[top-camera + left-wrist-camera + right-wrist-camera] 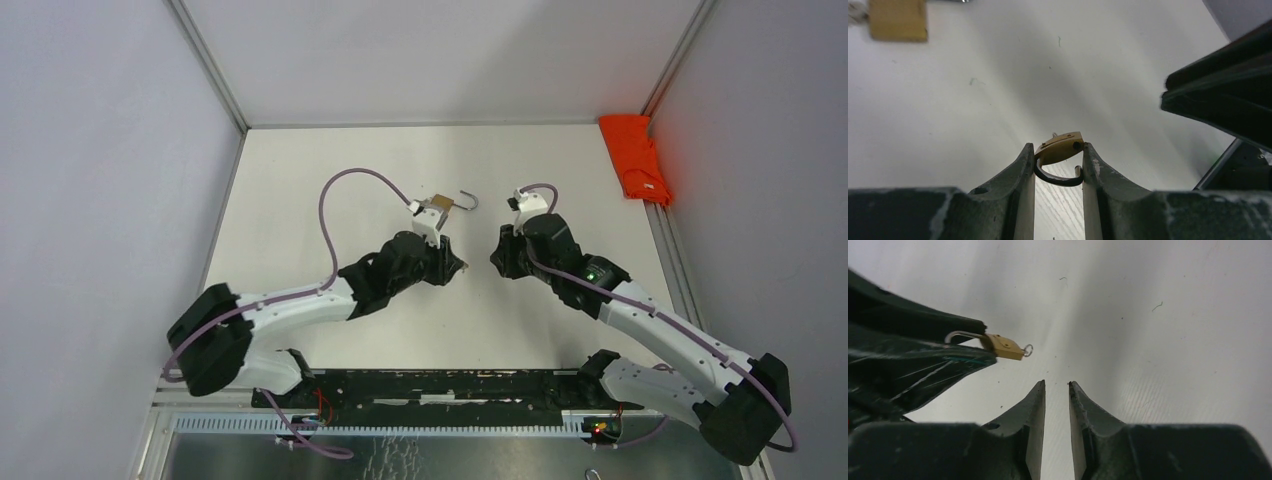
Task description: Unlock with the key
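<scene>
1. Top external view is showing the brass padlock (pixel 439 205) sitting at the tip of the left gripper (pixel 428 224), near the middle of the white table (pixel 300 190). Its shackle (pixel 466 201) is pointing back toward the left gripper; the right gripper (pixel 520 203) is standing near it without touching.
2. Left wrist view is showing the left fingers (pixel 1024 165) pressing on both flanks of the padlock body. That gripper is partly closed and is clamping the lock.
3. Right wrist view is showing the right jaws standing partly apart with nothing between them.
4. A small metal ring (pixel 1028 349) is projecting from the end of the body opposite the shackle. The key blade is too small to make out, so I am judging that it is seated there.
5. From above, the shackle is reading as an open hook with one leg free. On that evidence the lock is looking released, or very nearly so.
6. Recommended practice: the left clamp should be holding square on the flat faces so the body is not rotating. If a further turn is needed, the right jaws should be approaching in line with the ring, closing on it alone and twisting about the key's own axis.
7. Risks: side load could be bending the key, and brushing the free leg could be pushing the shackle back in.
</scene>
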